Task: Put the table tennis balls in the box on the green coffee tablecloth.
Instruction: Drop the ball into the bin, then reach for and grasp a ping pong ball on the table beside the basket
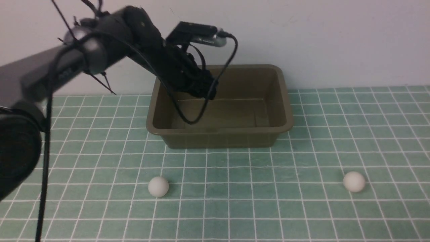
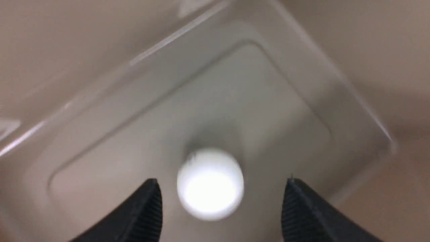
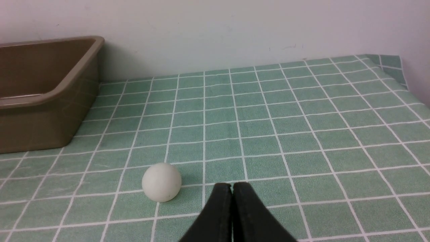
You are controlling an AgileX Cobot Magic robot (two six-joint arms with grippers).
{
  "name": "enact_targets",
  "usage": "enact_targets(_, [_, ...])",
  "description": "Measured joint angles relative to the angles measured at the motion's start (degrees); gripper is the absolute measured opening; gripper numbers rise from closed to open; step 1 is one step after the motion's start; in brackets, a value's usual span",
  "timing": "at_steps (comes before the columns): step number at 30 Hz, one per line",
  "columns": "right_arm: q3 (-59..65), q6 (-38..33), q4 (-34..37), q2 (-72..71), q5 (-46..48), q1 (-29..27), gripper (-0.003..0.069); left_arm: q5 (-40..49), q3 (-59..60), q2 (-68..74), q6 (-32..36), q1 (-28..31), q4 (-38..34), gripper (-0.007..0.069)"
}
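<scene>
The olive-brown box (image 1: 278, 101) stands at the back of the green checked tablecloth (image 1: 268, 168). My left gripper (image 1: 205, 90) reaches down into the box from the left. In the left wrist view it (image 2: 221, 181) is open, and a white ball (image 2: 210, 184) lies blurred between the spread fingers, touching neither, over the box floor (image 2: 201, 101). Two more white balls lie on the cloth in front of the box, one at front left (image 1: 158, 186) and one at front right (image 1: 353, 182). My right gripper (image 3: 231, 185) is shut and empty, held well above the table, away from the front right ball (image 3: 161, 182).
A pale wall runs behind the box. The left arm's black cable (image 1: 191, 119) loops down inside the box. The cloth's far right corner (image 3: 389, 64) folds up against a side wall. The box's corner (image 3: 50, 97) shows in the right wrist view.
</scene>
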Motion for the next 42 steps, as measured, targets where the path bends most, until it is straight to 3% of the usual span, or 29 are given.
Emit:
enact_targets(3, [0.0, 0.0, 0.0, 0.0, 0.0, 0.0, -0.0007, 10.0, -5.0, -0.9, -3.4, 0.0, 5.2, 0.0430])
enact_targets(6, [0.0, 0.0, 0.0, 0.0, 0.0, 0.0, -0.0007, 22.5, -11.9, -3.2, -11.1, 0.1, 16.0, 0.0430])
enact_targets(8, [0.0, 0.0, 0.0, 0.0, 0.0, 0.0, -0.0007, 25.7, -14.5, -5.6, -16.4, 0.9, 23.0, 0.0430])
enact_targets(10, [0.0, 0.0, 0.0, 0.0, 0.0, 0.0, -0.0007, 26.4, -14.3, -7.9, -18.7, 1.8, 25.1, 0.0430])
enact_targets(16, [0.0, 0.0, 0.0, 0.0, 0.0, 0.0, -0.0007, 26.8, -2.0, -17.8, -20.4, 3.5, 20.7, 0.0430])
enact_targets(23, [0.0, 0.0, 0.0, 0.0, 0.0, 0.0, -0.0007, 26.4, 25.7, -30.2, -19.2, 3.3, 19.1, 0.0430])
enact_targets(26, [0.0, 0.0, 0.0, 0.0, 0.0, 0.0, -0.0007, 21.7, 33.4, -31.5, -18.4, 3.1, 18.5, 0.0430])
enact_targets(33, [0.0, 0.0, 0.0, 0.0, 0.0, 0.0, -0.0007, 11.7, 42.8, -30.4, -15.4, 1.2, 17.2, 0.0430])
enact_targets(42, [0.0, 0.0, 0.0, 0.0, 0.0, 0.0, -0.0007, 1.5, 43.5, -27.3, -10.8, 1.1, 13.9, 0.0430])
